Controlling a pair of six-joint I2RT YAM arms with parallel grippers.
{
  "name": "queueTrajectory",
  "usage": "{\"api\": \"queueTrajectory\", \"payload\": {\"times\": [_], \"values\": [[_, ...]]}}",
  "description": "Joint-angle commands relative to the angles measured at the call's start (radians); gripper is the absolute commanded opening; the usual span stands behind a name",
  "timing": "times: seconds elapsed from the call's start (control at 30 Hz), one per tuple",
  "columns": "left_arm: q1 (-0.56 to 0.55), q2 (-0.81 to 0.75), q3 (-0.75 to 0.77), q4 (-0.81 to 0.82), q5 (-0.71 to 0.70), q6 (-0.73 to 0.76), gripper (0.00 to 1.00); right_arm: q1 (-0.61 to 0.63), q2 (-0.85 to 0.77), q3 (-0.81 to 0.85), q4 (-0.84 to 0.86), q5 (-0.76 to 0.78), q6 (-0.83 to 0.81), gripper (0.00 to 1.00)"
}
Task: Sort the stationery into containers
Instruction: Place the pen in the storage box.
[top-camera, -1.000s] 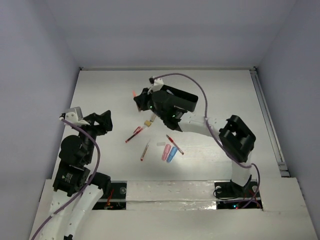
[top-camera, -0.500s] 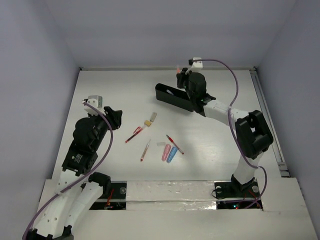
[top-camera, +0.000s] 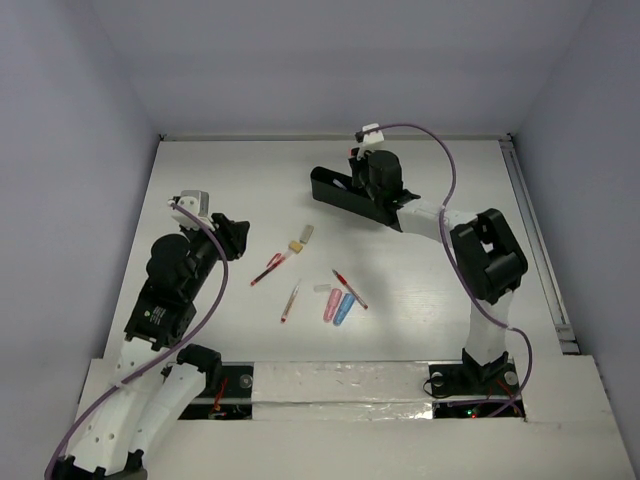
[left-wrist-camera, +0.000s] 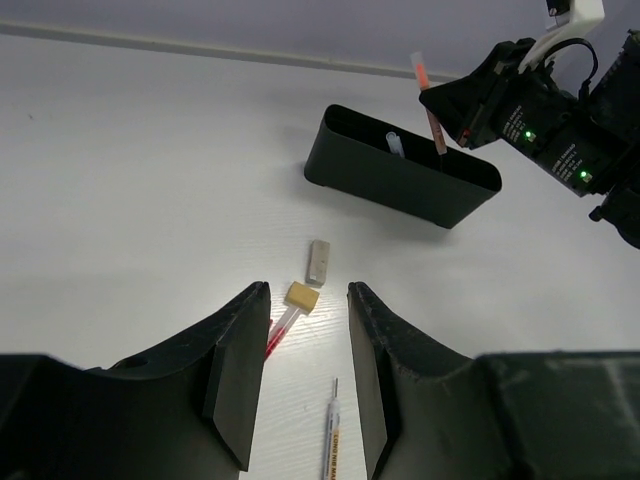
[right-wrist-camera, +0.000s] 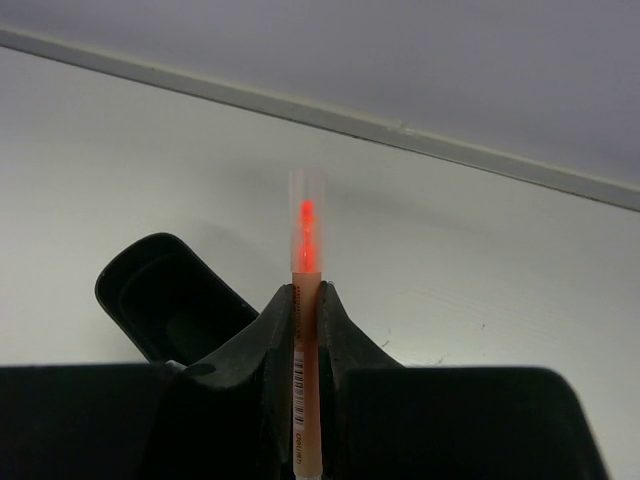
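Over the black tray (right-wrist-camera: 165, 300), the capped tip of the red pen (right-wrist-camera: 305, 390) is blurred, its lower end is cut off at the bottom edge, and the right gripper (right-wrist-camera: 306, 300) hides most of the tray.

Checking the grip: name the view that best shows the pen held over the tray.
Right wrist: the pen sits centred, clamped between the jaws. Left wrist shows it small, tilted above the tray. The top view barely shows it.
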Motion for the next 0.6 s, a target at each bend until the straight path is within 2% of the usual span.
{"api": "queueTrajectory", "payload": {"times": [0.0, 0.57], "values": [[0.005, 0.004, 0.002, 0.052, 0.028, 0.011, 0.34, 0.006, 0.004, 0.044, 0.088, -0.053, -0.076, 0.0], [0.015, 0.01, 0.002, 0.052, 0.034, 0.011, 0.33, -0.003, 0.062, 0.034, 0.127, -0.119, -0.084, 0.0]]}}
